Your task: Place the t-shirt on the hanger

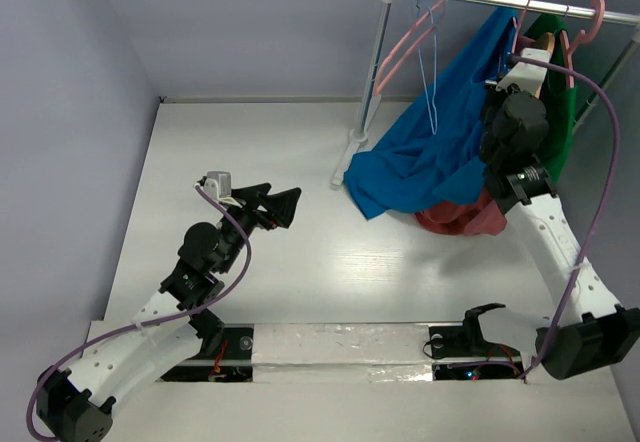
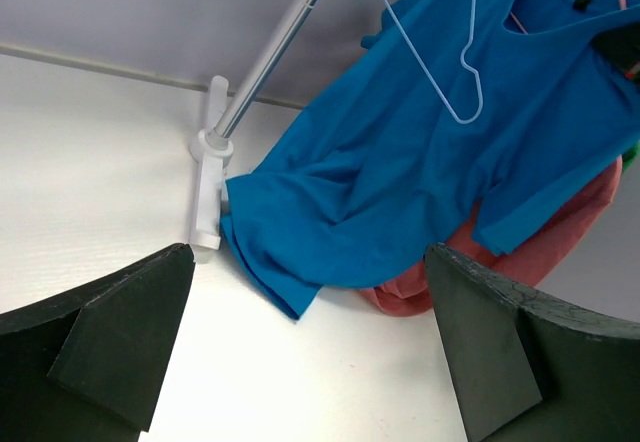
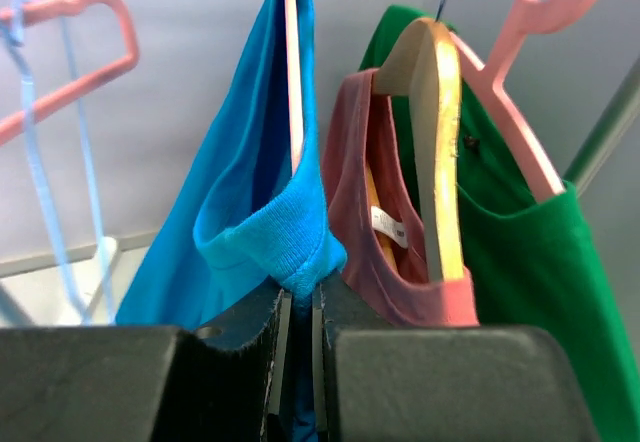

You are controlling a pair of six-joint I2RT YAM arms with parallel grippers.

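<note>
With the right hand (image 3: 297, 307) clenched on the ribbed neckband of the t-shirt (image 3: 250, 212), holds the blue cloth up at the rail (image 1: 480, 0), right against one thin arm of the pink hanger (image 3: 291, 72). Cannot tell from any view whether that arm sits fully inside the neck or merely beside it, nor whether the far shoulder is on. Hangs most of the cloth down and off to one side, with the lower hem down at the worktop (image 1: 250, 292) by the foot of the stand (image 2: 205, 202). Judged risky on that count: pulls sideways on a light hanger, so could tip it, swing it, or drag the neckband off at the moment of letting go, dropping the lot. Crowded too: sits just beside the wooden hanger (image 3: 440, 112) carrying the red top (image 3: 370, 222), with the green garment (image 3: 520, 262) beyond, so could snag or nudge a neighbour. Drapes close to the pale blue hanger (image 2: 440, 52) as well, likely to catch in the folds. Offers no backup from the left hand (image 1: 285, 205), released wide and well apart from the cloth, well above the worktop.
</note>
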